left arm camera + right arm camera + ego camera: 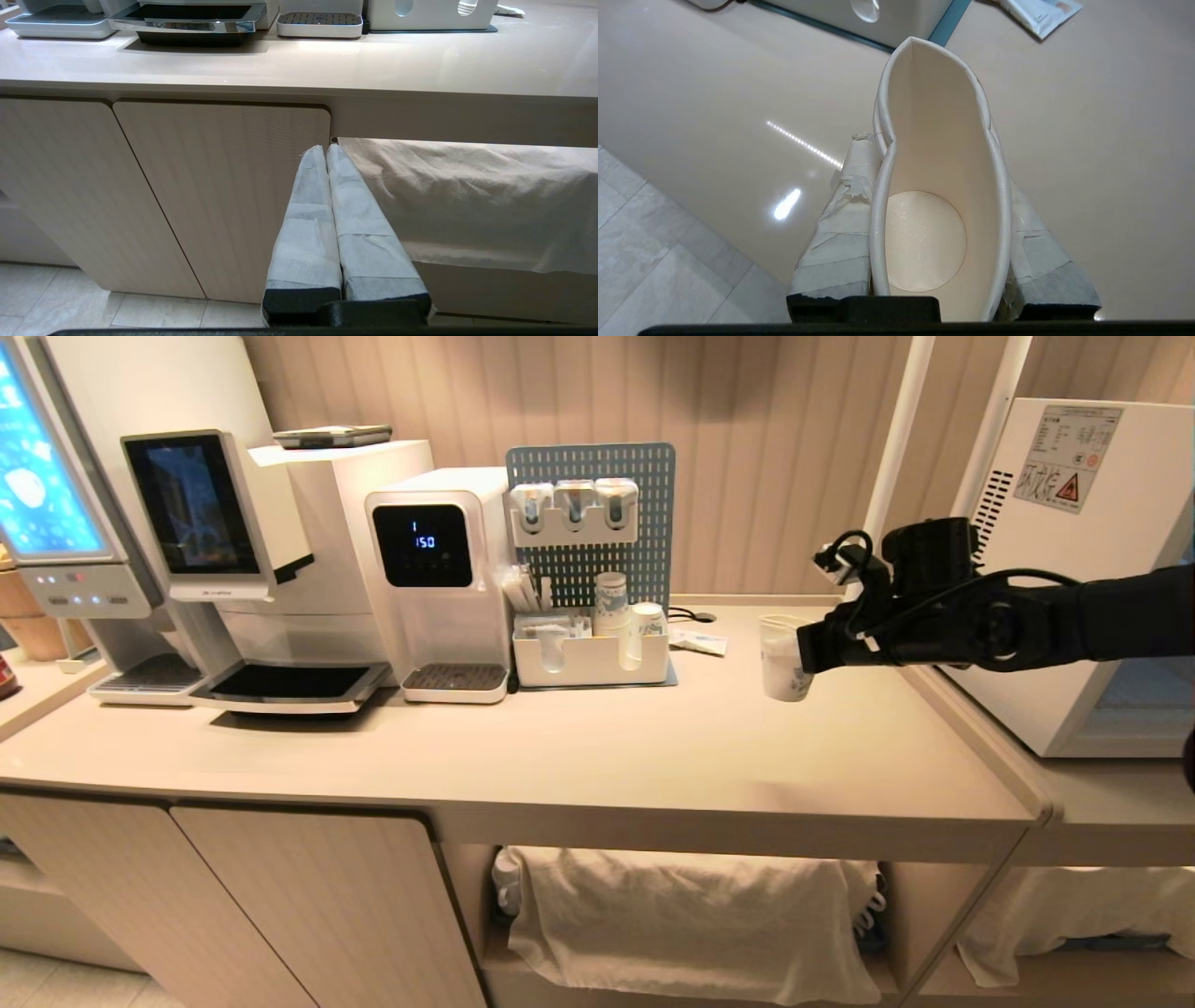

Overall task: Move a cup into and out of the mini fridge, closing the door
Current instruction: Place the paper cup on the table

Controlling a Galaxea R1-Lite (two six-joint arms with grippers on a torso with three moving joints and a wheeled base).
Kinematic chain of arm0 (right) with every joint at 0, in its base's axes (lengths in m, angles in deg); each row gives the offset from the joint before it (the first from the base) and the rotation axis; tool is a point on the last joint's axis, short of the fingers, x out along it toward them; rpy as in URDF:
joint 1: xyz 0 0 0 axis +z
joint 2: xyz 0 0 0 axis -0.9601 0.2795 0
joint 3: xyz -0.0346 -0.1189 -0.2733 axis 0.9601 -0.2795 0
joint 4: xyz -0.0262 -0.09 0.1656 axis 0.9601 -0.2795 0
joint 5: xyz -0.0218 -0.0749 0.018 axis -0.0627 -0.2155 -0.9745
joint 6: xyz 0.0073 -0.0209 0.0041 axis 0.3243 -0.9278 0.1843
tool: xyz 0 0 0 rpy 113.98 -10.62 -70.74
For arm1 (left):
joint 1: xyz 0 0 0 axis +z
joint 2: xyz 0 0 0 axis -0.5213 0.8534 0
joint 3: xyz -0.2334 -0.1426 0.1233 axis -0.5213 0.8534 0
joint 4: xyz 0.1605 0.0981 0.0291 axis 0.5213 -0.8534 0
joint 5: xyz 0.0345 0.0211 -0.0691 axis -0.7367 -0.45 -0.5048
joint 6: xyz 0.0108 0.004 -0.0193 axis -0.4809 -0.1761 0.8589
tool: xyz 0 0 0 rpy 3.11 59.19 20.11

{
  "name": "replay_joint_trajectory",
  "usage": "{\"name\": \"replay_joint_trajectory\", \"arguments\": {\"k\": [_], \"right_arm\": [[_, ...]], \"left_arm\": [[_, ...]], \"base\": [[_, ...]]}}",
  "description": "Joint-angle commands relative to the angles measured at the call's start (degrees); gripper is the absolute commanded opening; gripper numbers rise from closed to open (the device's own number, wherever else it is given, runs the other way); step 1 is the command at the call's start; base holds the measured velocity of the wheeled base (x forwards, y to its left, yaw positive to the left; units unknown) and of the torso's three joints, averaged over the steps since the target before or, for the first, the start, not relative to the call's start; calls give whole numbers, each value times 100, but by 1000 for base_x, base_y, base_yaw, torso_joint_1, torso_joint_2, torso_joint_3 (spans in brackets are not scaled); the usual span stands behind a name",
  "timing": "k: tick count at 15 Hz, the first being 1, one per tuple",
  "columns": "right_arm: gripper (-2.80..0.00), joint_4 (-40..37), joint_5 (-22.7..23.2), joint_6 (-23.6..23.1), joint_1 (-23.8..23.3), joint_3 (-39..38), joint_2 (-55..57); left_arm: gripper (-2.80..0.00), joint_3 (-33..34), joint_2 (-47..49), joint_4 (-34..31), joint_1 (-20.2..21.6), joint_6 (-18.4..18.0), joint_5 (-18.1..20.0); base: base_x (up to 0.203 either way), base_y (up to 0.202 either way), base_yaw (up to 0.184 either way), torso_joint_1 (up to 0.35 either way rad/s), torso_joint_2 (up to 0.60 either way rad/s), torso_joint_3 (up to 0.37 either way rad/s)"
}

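The right gripper (805,651) clasped the cup (782,660) upright, rim squeezed oval, above the counter's (579,747) right end. The mini fridge (1074,569) stood behind that arm, farther right. The left gripper (326,149) hung clenched and empty below the front edge.

I'm looking down on a long beige counter (597,756) — pale, glossy, with cabinet doors below it. Along its back, from my left: a coffee machine (233,569) with a dark screen and a drip tray, a white water dispenser (439,579) showing a black display, then a white organizer tray (590,658) in front of a blue pegboard (597,523), holding stacked paper cups (611,602). A small packet (698,641) lies flat just beside the tray — toward the right. On a lower ledge at far right stands the mini fridge (1074,579).
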Motion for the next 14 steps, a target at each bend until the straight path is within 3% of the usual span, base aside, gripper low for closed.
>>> {"name": "replay_joint_trajectory", "arguments": {"k": [1, 3, 5, 14], "right_arm": [[-280, 940, 9, -35, 1, 20, 577], [-280, 1525, -155, -42, 2, -99, 794], [-280, 1593, -464, -1, -6, -367, 945], [-280, 2413, -515, 25, -51, -669, 1619]], "left_arm": [[-280, 0, 7, 6, -2, 0, -1], [-280, 0, 7, 6, 7, 0, -1], [-280, 0, 7, 5, -2, 0, -1], [-280, 0, 7, 3, -2, 0, -1]], "base": [[0, 0, 0, 0, 0, 0], [0, 0, 0, 0, 0, 0], [0, 0, 0, 0, 0, 0], [0, 0, 0, 0, 0, 0]]}}
